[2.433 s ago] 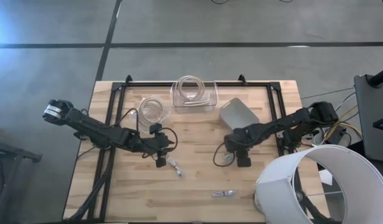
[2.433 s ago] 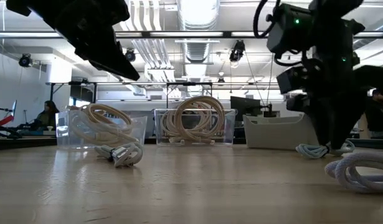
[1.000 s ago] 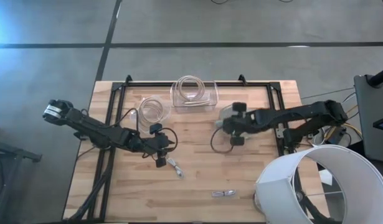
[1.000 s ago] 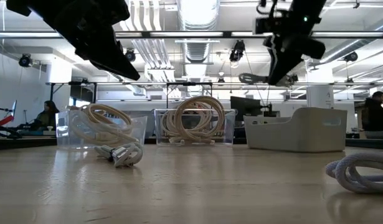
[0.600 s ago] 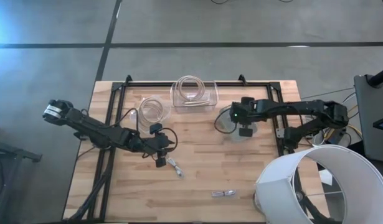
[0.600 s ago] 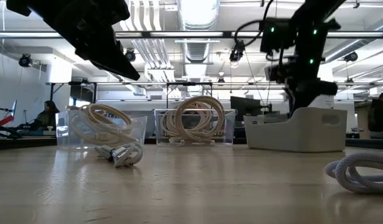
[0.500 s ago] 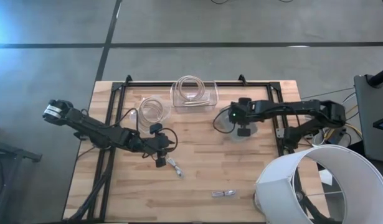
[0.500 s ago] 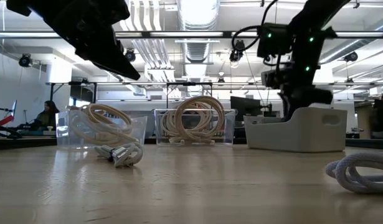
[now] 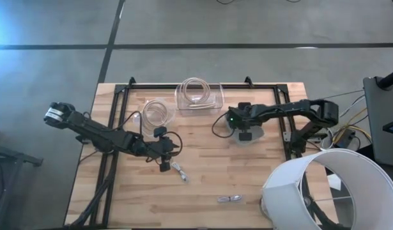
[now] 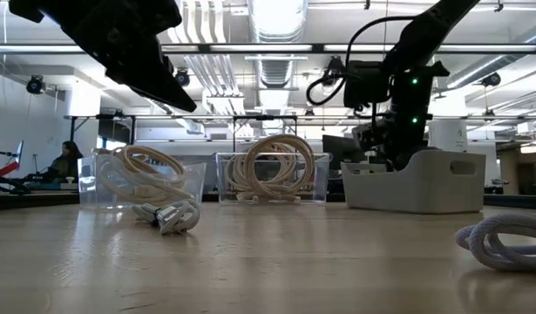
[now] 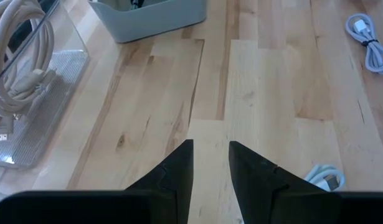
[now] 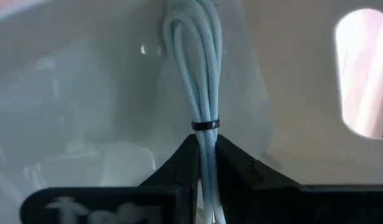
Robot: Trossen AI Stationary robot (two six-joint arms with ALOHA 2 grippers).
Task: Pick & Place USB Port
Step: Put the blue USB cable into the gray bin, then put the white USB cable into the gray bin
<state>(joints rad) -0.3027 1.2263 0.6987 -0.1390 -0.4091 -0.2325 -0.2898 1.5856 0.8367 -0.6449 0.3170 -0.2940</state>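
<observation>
A pale blue-white USB cable bundle (image 12: 200, 74), bound by a black tie (image 12: 205, 124), hangs inside the grey bin (image 9: 252, 133), with my right gripper (image 9: 243, 126) shut on it inside the bin. In the low view this gripper (image 10: 391, 139) reaches down below the bin's rim (image 10: 416, 166). Toward the table's left, my left gripper (image 9: 164, 160) hovers open with nothing between its fingers (image 11: 211, 165). A second bundled cable (image 9: 179, 171) lies on the wood beside it, and a third (image 9: 229, 199) lies near the front edge. My right gripper pinches the cable bundle between its two fingers just behind the black tie (image 12: 205, 140). The fingers come from above, pointing down into the bin, and lie along the bundle. The bundle hangs straight below them, and its looped end (image 12: 185, 25) reaches the bin's inner surface.
A round clear tub (image 9: 156, 113) and a rectangular clear box (image 9: 199, 96), both holding coiled cables, stand at the back. A large white lampshade (image 9: 324, 191) overhangs the near right corner. A black frame (image 9: 202, 85) runs along the far edge.
My right gripper has carried the cable bundle from above the table over the grey bin, tipped to point down and come down toward the bin, so the bundle now hangs inside it.
</observation>
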